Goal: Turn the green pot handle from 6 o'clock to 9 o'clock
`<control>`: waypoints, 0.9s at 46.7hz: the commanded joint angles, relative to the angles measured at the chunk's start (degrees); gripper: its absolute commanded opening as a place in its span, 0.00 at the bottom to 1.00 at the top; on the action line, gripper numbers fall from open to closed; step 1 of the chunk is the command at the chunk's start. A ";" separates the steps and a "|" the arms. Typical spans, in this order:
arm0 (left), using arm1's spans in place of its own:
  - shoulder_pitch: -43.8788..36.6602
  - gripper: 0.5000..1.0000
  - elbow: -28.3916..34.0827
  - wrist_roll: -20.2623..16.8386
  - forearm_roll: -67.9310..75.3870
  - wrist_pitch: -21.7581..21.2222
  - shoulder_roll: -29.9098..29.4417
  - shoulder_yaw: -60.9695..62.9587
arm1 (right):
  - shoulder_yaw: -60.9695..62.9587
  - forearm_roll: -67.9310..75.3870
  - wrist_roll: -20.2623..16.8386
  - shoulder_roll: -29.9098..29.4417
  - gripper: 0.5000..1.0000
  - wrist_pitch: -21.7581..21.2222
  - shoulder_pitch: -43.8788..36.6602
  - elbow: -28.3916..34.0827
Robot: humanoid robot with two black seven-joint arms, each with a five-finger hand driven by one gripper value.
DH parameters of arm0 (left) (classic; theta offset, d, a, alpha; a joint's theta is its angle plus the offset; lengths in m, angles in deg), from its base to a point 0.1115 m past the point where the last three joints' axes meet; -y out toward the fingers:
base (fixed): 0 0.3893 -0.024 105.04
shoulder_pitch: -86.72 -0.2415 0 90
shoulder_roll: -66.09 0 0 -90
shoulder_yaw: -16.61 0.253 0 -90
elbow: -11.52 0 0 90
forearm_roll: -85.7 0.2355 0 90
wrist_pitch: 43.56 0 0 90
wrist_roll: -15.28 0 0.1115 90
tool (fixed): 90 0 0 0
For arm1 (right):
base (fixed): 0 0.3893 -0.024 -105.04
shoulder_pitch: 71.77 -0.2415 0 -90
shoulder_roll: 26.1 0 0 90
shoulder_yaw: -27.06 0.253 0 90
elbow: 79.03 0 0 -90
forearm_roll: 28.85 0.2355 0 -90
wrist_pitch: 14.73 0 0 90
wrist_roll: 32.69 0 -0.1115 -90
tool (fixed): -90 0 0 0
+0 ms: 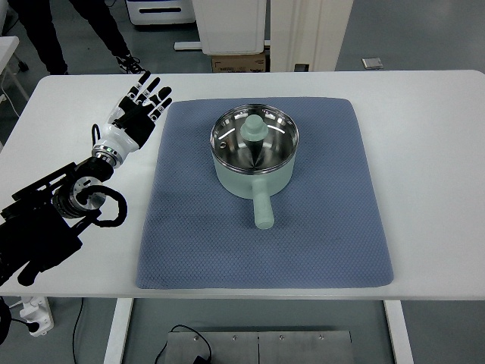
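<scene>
A pale green pot [254, 158] with a glass lid and green knob [253, 129] stands in the middle of a blue mat [333, 212]. Its handle [262, 208] points toward the near edge of the table, at about 6 o'clock. My left hand [141, 106] hovers over the white table to the left of the mat, fingers spread and holding nothing, well apart from the pot. The left arm enters from the lower left. My right arm does not show.
The white table [432, 152] extends around the mat on all sides. A person's legs [45, 30] stand beyond the far left corner. White furniture bases and a cardboard box [239, 62] stand on the floor behind the table.
</scene>
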 commanded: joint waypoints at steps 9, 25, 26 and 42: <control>-0.04 1.00 -0.17 0.00 0.00 -0.01 0.00 0.09 | -0.06 0.00 0.00 0.00 1.00 0.00 0.06 0.00; -0.04 1.00 -0.44 0.00 0.09 0.34 -0.09 0.00 | -0.06 0.00 0.00 0.00 1.00 0.00 -0.03 0.00; -0.04 1.00 -0.44 0.00 0.09 0.35 -0.09 0.00 | -0.06 0.00 0.00 0.00 1.00 0.00 -0.03 0.00; -0.04 1.00 -0.35 -0.18 0.53 -0.01 0.00 0.09 | -0.06 0.00 0.00 0.00 1.00 0.00 -0.03 0.08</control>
